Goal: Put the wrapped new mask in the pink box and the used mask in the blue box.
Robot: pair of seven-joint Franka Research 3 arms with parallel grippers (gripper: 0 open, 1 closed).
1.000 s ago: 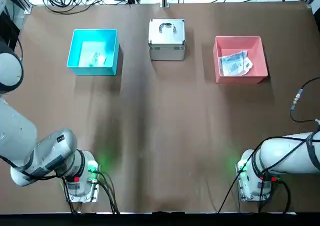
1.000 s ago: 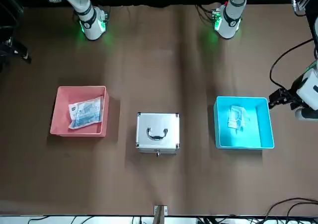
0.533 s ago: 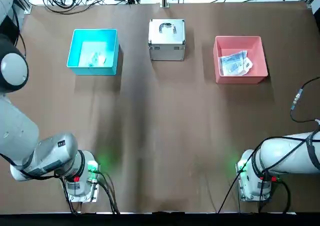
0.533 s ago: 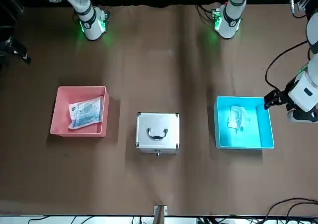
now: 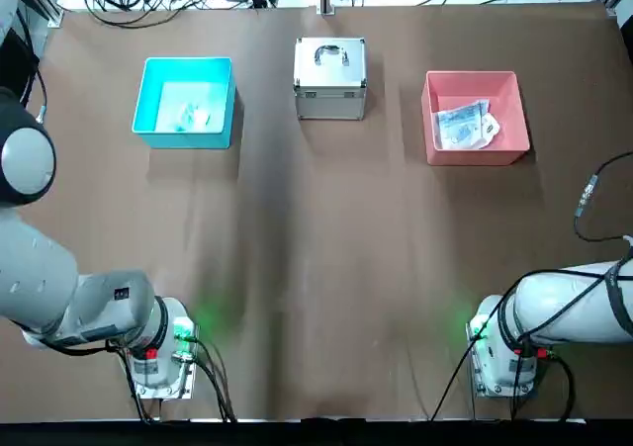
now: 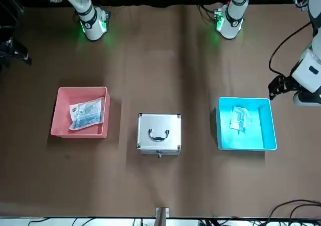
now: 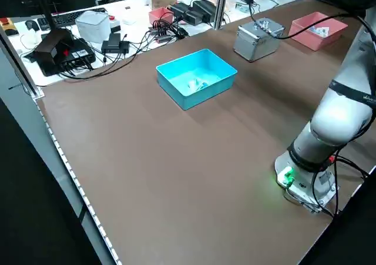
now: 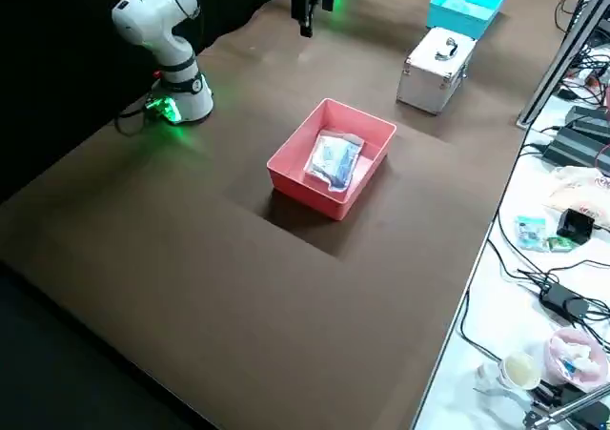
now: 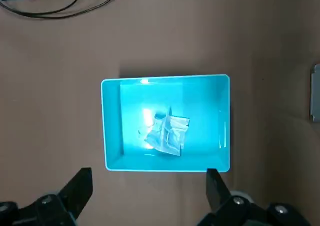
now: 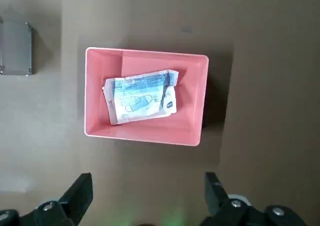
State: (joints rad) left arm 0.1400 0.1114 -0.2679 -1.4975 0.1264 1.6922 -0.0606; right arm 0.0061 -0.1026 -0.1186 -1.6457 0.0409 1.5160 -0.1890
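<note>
The wrapped new mask (image 5: 465, 125) lies flat inside the pink box (image 5: 475, 155) at the far right; the right wrist view shows this mask (image 10: 140, 96) in that box (image 10: 145, 137) from well above. A bunched used mask (image 5: 190, 117) rests in the blue box (image 5: 188, 62) at the far left, and shows again as mask (image 9: 165, 131) in box (image 9: 165, 78). My left gripper (image 6: 279, 87) hovers open beside the blue box (image 6: 244, 99), holding nothing. My right gripper (image 10: 145, 188) is open and empty, high over the table near the pink box.
A silver metal case (image 5: 330, 77) with a handle stands between the two boxes at the far side. Cables and desk clutter lie beyond the table's far edge. Both arm bases sit at the near edge, with bare brown table between them and the boxes.
In the front view my left gripper has drawn back from the blue box's side toward the robot. Both masks and boxes stay where they were.
</note>
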